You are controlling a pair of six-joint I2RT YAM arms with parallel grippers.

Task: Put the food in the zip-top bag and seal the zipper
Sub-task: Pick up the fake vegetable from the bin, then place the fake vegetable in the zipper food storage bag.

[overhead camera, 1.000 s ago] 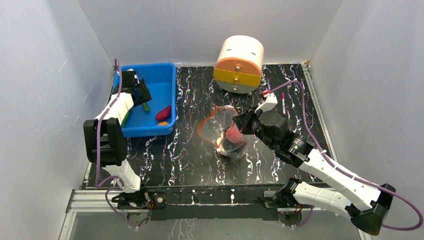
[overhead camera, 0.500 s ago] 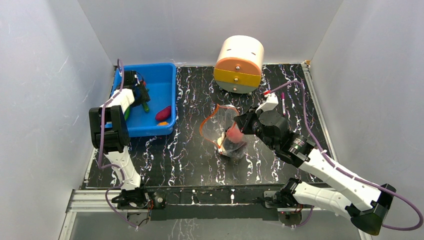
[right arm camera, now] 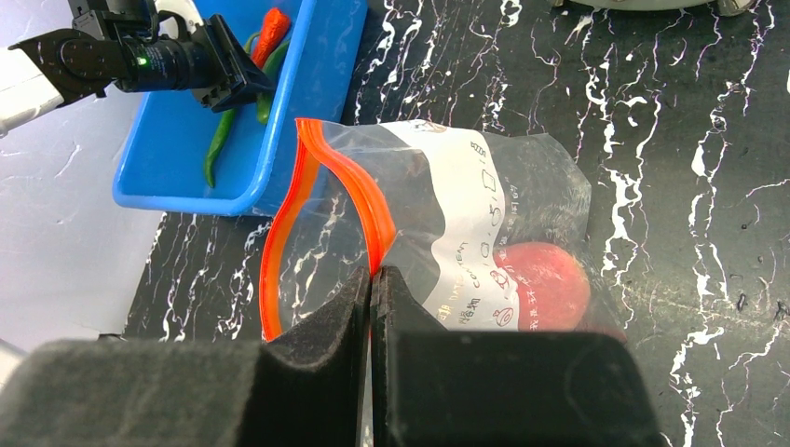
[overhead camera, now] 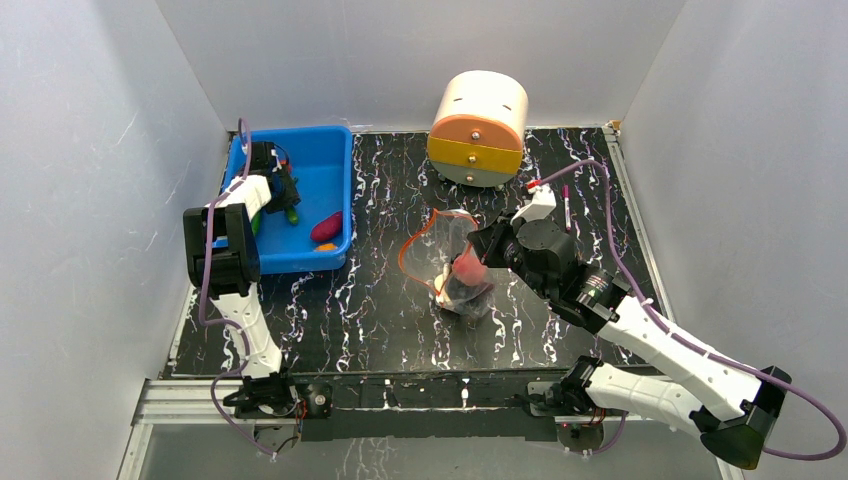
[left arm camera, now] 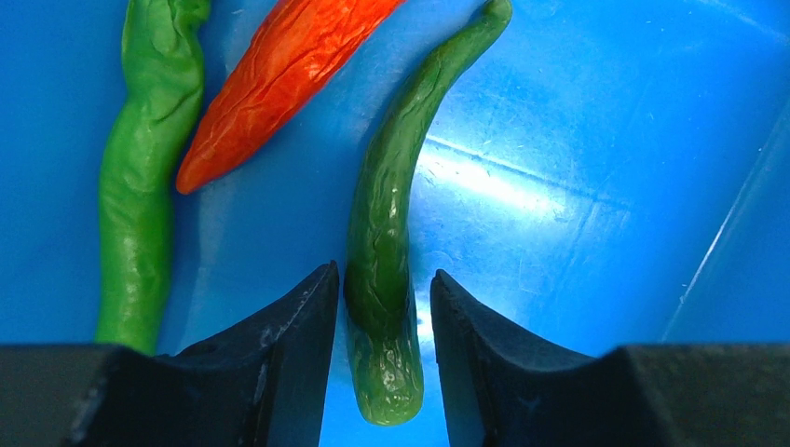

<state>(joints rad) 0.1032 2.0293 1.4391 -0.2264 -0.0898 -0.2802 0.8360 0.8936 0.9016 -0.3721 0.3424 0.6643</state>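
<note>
Inside the blue plastic bin [overhead camera: 335,150] at the far left, the left gripper [left arm camera: 382,275] is set down over a long dark-green toy pepper [left arm camera: 387,233]. Its two black fingers stand apart, one on each side of the pepper's thick lower end, and have not yet closed on it. Coming in across the pepper's width looks meant to let the pads squeeze its sides. A paler green pepper [left arm camera: 140,186] and a wrinkled red chili [left arm camera: 279,65] lie just to the left, apart from the fingers. A dark purple piece [overhead camera: 327,227] and a small orange piece [overhead camera: 326,246] rest at the bin's near end.

Mid-table on the black marbled top [overhead camera: 380,300], the right gripper [right arm camera: 373,275] has its fingers pressed together on the thin orange-red zipper strip [right arm camera: 326,177] of the clear crinkly zip-top bag with a white label [right arm camera: 466,214]. Pinching one lip lifts it, so the mouth gapes toward the bin, probably to give the other arm an open target. A pink-red round fruit [right arm camera: 540,284] already sits in the bag's bottom. A cream and orange drum-shaped cabinet [overhead camera: 478,128] stands farther back, well apart from both grippers.

The zipper is unsealed and most of the food is in the bin, so the task seems early.
</note>
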